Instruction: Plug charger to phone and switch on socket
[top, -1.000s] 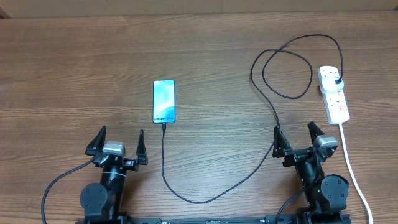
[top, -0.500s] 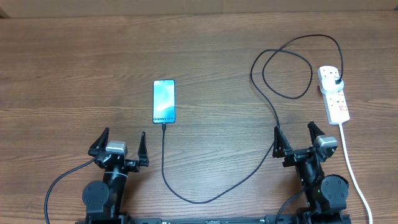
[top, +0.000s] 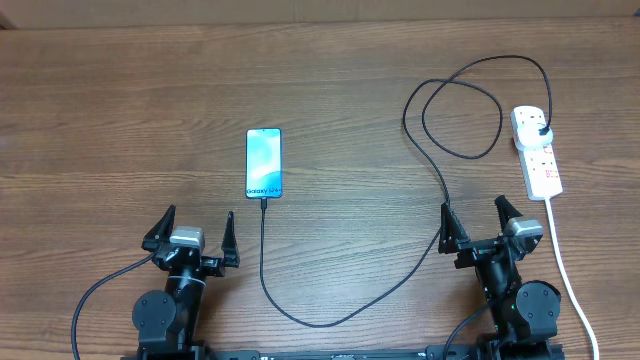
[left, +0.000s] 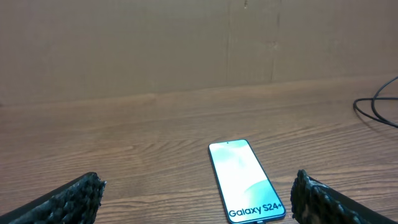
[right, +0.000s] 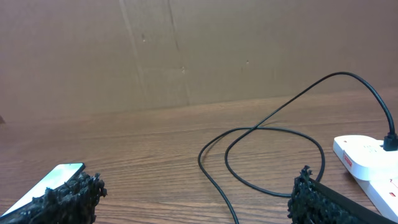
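Note:
The phone (top: 264, 163) lies flat at the table's middle, its light blue screen lit with "Galaxy S24+"; it also shows in the left wrist view (left: 244, 178) and at the left edge of the right wrist view (right: 53, 178). The black charger cable (top: 440, 175) runs from the phone's near end, curves by the front edge, loops at the back right and ends in a black plug (top: 541, 131) in the white socket strip (top: 536, 152). The strip also shows in the right wrist view (right: 367, 158). My left gripper (top: 190, 236) and right gripper (top: 481, 227) are open, empty, near the front edge.
The strip's thick white cord (top: 563, 265) runs down the right side past my right arm toward the front edge. A brown cardboard wall (left: 186, 43) stands behind the wooden table.
My left gripper has moved down slightly. The phone, cable, strip and right arm have not moved.

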